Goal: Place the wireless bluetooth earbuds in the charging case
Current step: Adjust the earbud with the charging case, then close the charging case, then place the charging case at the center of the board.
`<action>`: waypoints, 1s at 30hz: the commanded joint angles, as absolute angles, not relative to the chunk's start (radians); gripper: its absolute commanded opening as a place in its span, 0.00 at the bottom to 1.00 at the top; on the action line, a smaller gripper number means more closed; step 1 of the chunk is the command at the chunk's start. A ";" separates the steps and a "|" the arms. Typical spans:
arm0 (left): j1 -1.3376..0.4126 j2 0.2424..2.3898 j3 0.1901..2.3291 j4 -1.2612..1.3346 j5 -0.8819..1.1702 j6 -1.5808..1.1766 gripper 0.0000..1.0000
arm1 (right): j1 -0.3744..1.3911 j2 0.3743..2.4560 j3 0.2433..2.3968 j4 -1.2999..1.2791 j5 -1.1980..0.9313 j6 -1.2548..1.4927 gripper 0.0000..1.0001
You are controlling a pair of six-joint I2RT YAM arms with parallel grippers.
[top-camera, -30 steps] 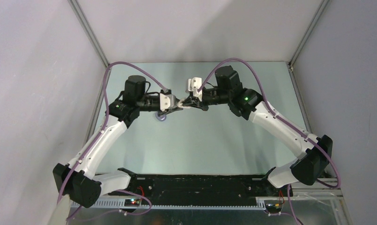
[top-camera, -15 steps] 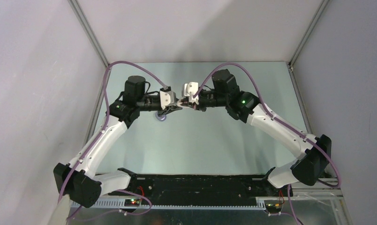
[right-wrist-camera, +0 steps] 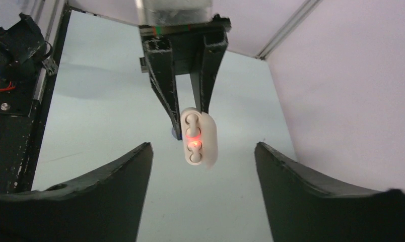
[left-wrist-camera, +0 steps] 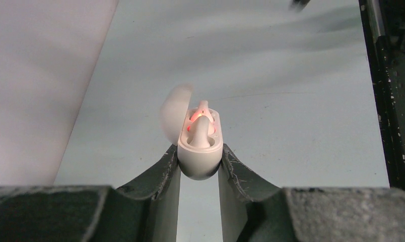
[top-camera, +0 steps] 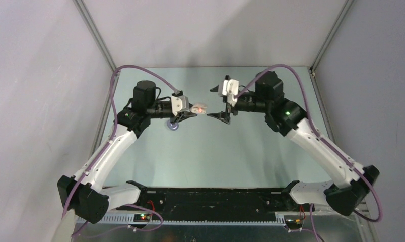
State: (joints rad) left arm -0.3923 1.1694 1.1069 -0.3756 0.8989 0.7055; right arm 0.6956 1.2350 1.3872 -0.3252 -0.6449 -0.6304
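One charging case (left-wrist-camera: 200, 164), lid open and glowing red inside, sat mid-frame in the left wrist view, clenched by the left gripper (left-wrist-camera: 199, 151) above the table (left-wrist-camera: 291, 101). The right wrist view showed two earbuds (right-wrist-camera: 192, 121) seated in it, one above the other. The right gripper (top-camera: 216, 103), right of centre in the top view, was spread wide, holding nothing, apart from the case.

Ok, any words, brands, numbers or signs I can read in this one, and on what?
No readable text in any view.
The charging case: plain white shell with a red glow inside, no print visible.
The circuit boards by the arm bases: any markings are too small to read.
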 commanded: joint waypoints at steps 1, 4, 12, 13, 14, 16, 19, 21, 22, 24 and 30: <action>-0.394 1.158 1.117 -0.335 0.938 0.690 0.00 | 0.665 1.363 1.363 -0.291 -0.628 -0.574 0.86; -0.394 1.155 1.116 -0.334 0.935 0.675 0.00 | 0.670 1.427 1.372 -0.264 -0.680 -0.559 0.87; -0.392 1.201 1.120 -0.168 0.802 0.308 0.00 | 0.787 1.373 1.310 -0.296 -0.545 -0.713 0.90; -0.391 1.215 1.122 -0.142 0.799 0.279 0.00 | 0.788 1.358 1.297 -0.270 -0.508 -0.701 0.91; -0.392 1.222 1.124 -0.124 0.798 0.231 0.00 | 0.788 1.353 1.279 -0.261 -0.492 -0.689 0.91; -0.390 1.239 1.127 -0.101 0.793 0.165 0.00 | 0.783 1.341 1.262 -0.244 -0.461 -0.677 0.92; -0.388 1.244 1.121 -0.084 0.812 0.144 0.00 | 0.765 1.332 1.253 -0.225 -0.450 -0.648 0.92; -0.387 1.235 1.110 -0.095 0.820 0.184 0.00 | 0.730 1.334 1.253 -0.225 -0.462 -0.602 0.92; -0.388 1.233 1.104 -0.117 0.818 0.200 0.00 | 0.695 1.335 1.253 -0.228 -0.477 -0.571 0.92; -0.388 1.263 1.110 -0.158 0.813 0.220 0.00 | 0.636 1.341 1.252 -0.255 -0.505 -0.532 0.92; -0.392 1.552 1.258 -0.407 0.713 0.095 0.01 | 0.450 1.336 1.252 -0.322 -0.590 -0.346 0.99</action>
